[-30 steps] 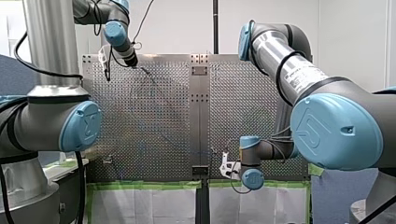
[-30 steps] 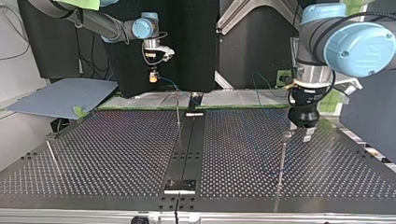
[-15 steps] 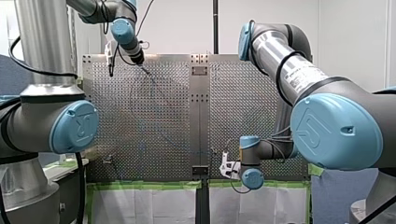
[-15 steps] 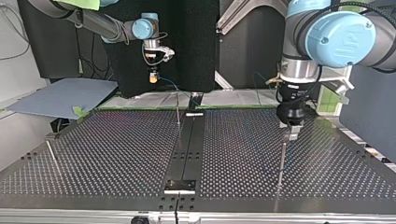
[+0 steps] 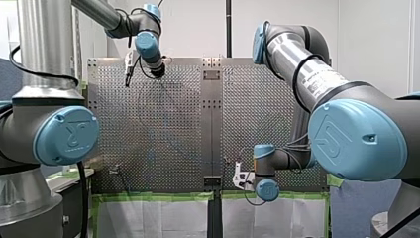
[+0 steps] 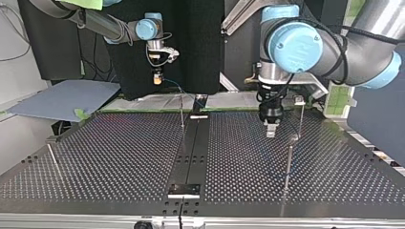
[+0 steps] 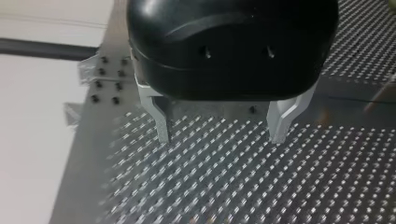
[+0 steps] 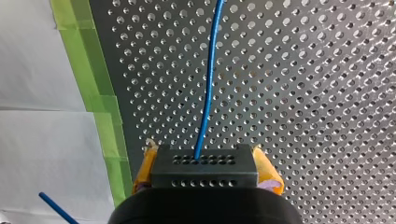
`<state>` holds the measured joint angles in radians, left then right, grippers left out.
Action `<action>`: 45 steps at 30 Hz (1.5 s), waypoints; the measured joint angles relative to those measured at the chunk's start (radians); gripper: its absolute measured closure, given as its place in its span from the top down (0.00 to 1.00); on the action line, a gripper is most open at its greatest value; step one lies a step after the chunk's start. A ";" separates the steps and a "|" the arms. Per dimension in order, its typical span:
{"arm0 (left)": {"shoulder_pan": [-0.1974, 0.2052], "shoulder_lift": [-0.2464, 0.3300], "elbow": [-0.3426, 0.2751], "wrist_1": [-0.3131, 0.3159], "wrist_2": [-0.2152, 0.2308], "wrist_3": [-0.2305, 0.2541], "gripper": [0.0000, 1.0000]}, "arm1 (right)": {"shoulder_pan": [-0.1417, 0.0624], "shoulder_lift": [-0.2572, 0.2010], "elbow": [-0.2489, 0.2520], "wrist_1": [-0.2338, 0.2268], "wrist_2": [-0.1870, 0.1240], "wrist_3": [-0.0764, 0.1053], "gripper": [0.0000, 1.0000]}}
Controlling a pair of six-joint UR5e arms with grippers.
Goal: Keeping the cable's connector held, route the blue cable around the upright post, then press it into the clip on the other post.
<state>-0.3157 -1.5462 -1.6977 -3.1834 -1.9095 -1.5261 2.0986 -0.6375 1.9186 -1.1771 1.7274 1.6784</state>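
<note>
My right gripper [image 8: 204, 186], with yellow pads, is shut on the black connector [image 8: 204, 169]. The blue cable [image 8: 208, 84] leaves the connector and runs ahead over the perforated plate. In the top view this gripper [image 6: 156, 79] hangs above the table's far edge at the left, with the cable [image 6: 174, 87] trailing toward the thin middle post [image 6: 182, 113]. My left gripper [image 7: 222, 135] is open, its metal fingers [image 7: 161, 123] apart and empty just above the plate. In the top view my left gripper [image 6: 271, 130] stands left of the clip post [image 6: 289, 162]. The cable's run over the plate is plain to see in the right wrist view.
Another short post [image 6: 53, 160] leans at the top view's left. A dark centre rail [image 6: 191, 152] splits the perforated table [image 6: 119, 157]. Green tape [image 8: 100, 112] lines the table's edge under my right gripper. My left arm [image 5: 148, 44] reaches to the far side in the front view.
My left arm has moved away from the clip post toward the top view's left, its gripper still open. My right arm has held still with the connector.
</note>
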 joint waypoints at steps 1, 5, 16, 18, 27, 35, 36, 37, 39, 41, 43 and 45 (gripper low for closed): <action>-0.013 -0.011 0.000 0.007 -0.004 0.012 1.00 | 0.000 0.000 0.000 0.000 0.000 0.000 0.00; -0.043 -0.052 0.000 0.028 -0.007 0.055 1.00 | 0.000 0.000 0.000 -0.001 0.000 -0.004 0.00; -0.039 -0.166 0.023 0.075 -0.008 0.110 1.00 | 0.002 0.000 0.000 -0.004 0.000 -0.008 0.00; -0.038 -0.184 0.037 0.075 -0.007 0.116 1.00 | 0.002 0.000 0.000 -0.005 0.000 -0.008 0.00; -0.032 -0.226 0.112 0.090 -0.035 0.150 1.00 | 0.002 0.000 0.000 -0.006 0.000 -0.007 0.00; -0.013 -0.238 0.125 0.114 -0.051 0.157 1.00 | 0.002 0.000 -0.001 -0.006 0.000 -0.004 0.00; -0.013 -0.244 0.127 0.114 -0.048 0.157 1.00 | 0.002 0.000 -0.001 -0.006 0.000 -0.004 0.00; -0.014 -0.253 0.131 0.114 -0.045 0.159 1.00 | 0.002 0.000 -0.001 -0.006 0.000 -0.004 0.00; -0.014 -0.268 0.136 0.113 -0.044 0.163 1.00 | 0.002 0.000 -0.001 -0.005 0.000 -0.004 0.00; -0.012 -0.284 0.141 0.113 -0.048 0.173 1.00 | 0.003 0.000 -0.001 -0.003 0.000 -0.005 0.00; -0.009 -0.304 0.144 0.119 -0.059 0.186 1.00 | 0.003 0.000 -0.001 -0.003 0.000 -0.005 0.00; -0.004 -0.320 0.148 0.126 -0.070 0.198 1.00 | 0.003 0.000 -0.001 -0.003 0.000 -0.005 0.00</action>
<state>-0.3201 -1.8658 -1.5497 -3.0570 -1.9793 -1.3281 2.1019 -0.6374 1.9171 -1.1800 1.7274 1.6731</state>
